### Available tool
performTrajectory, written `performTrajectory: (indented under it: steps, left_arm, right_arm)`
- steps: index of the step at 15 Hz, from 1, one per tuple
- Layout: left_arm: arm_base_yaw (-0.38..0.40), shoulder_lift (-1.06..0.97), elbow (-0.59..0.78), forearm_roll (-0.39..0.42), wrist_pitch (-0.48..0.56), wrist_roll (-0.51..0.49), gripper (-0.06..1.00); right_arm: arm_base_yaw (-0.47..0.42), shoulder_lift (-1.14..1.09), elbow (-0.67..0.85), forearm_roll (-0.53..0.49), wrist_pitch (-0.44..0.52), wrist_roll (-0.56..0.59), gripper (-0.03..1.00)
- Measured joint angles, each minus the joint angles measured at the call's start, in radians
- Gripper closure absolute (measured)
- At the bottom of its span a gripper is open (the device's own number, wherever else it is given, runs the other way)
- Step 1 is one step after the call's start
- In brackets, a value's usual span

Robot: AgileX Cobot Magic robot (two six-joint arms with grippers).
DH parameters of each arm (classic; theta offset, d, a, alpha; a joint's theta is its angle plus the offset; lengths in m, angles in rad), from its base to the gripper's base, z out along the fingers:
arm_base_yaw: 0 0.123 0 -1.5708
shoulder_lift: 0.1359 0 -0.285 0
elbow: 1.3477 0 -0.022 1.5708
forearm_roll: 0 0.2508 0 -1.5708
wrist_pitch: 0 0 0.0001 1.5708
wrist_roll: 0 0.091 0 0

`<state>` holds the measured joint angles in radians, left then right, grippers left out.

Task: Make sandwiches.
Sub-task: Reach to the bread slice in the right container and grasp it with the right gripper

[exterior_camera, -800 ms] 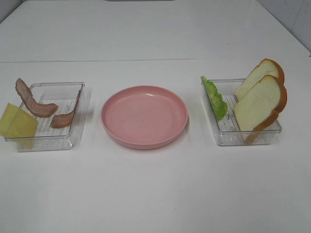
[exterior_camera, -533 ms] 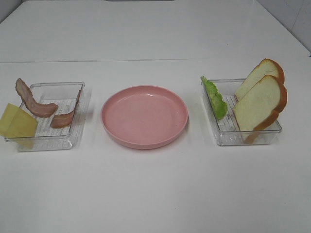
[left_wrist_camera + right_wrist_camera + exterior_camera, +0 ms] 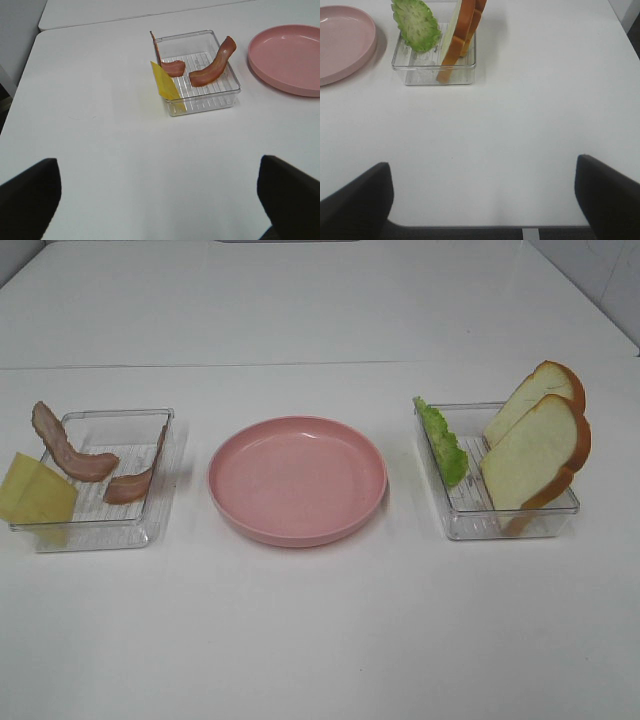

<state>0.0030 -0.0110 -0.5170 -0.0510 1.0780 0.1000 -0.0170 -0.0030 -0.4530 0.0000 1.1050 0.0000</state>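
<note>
Spread wide and holding nothing at left gripper (image 3: 160, 200) and right gripper (image 3: 480, 200), with reddish-brown bacon strips (image 3: 76, 456) and yellow cheese square (image 3: 35, 493) in one clear plastic tray (image 3: 100, 536) (frilly green lettuce (image 3: 443, 445), white brown-crusted bread slices (image 3: 533, 452) in a second tray (image 3: 468, 527)).

Round pink plate (image 3: 297, 478) on white table (image 3: 320, 640), between clear left tray (image 3: 95, 535) and clear right tray (image 3: 482, 526).

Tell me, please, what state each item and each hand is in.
Pink plate: empty.
Bread slices: standing on edge in the right tray.
Lettuce: leaning on that tray's wall.
Bacon strips: loose in the left tray.
Cheese: leaning over the left tray's wall.
Left hand: open, empty.
Right hand: open, empty.
</note>
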Motion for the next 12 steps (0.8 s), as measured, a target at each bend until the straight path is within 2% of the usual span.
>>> performTrajectory:
  steps: [5,6,7,12]
  left_arm:
    - [0.0,0.0,0.0,0.0,0.0,0.0,-0.05]
    - [0.0,0.0,0.0,0.0,0.0,0.0,-0.05]
    - [0.0,0.0,0.0,0.0,0.0,0.0,-0.05]
    - [0.0,0.0,0.0,0.0,0.0,0.0,-0.05]
  right_arm:
    - [0.0,0.056,-0.042,0.027,0.012,0.0,0.02]
    - [0.0,0.156,-0.084,0.05,0.023,-0.008,0.02]
    - [0.0,0.4,-0.2,0.098,0.031,-0.013,0.02]
    - [0.0,0.953,-0.478,0.135,0.037,-0.033,0.02]
